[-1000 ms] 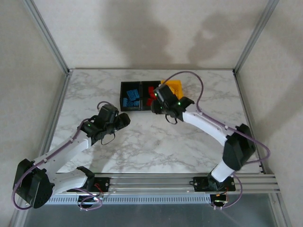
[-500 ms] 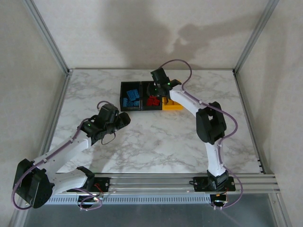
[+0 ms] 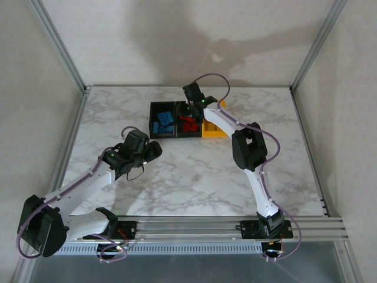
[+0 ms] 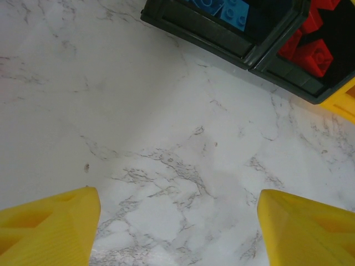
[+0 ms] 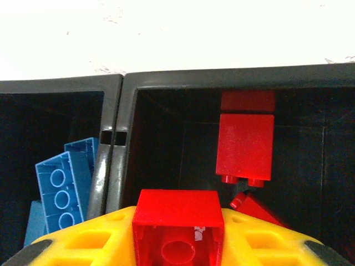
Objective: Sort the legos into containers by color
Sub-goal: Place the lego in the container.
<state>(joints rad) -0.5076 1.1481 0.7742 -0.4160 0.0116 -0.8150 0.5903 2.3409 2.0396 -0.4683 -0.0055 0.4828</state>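
White marble-patterned table (image 3: 118,112) stands inside a metal-framed enclosure with plain beige walls. Three bins stand in a row, touching, at the far centre of the table.

1. Left bin (image 3: 152,121): black, holds blue bricks (image 3: 163,122). In the right wrist view these bricks (image 5: 61,188) lean against the wall next to the middle bin.
2. Middle bin (image 3: 178,122): black, holds red bricks (image 3: 188,124). In the right wrist view one of them (image 5: 245,145) lies on its side, a smooth side toward the camera, near the far wall.
3. Yellow bin (image 3: 215,131): at the right end of the row. Its contents cannot be made out.

Left gripper (image 3: 154,150): hangs over bare table, near the left bin's near side and apart from it. In the left wrist view the gripper (image 4: 177,221) has its yellow fingers (image 4: 50,227) spread wide, with bare marble between them.

Right gripper (image 3: 189,111): reaches over the middle bin. In the right wrist view its yellow fingers (image 5: 260,244) are closed on a red brick (image 5: 178,221), hollow underside toward the camera. The brick is held above the opening of the middle bin, clear of the bricks inside.
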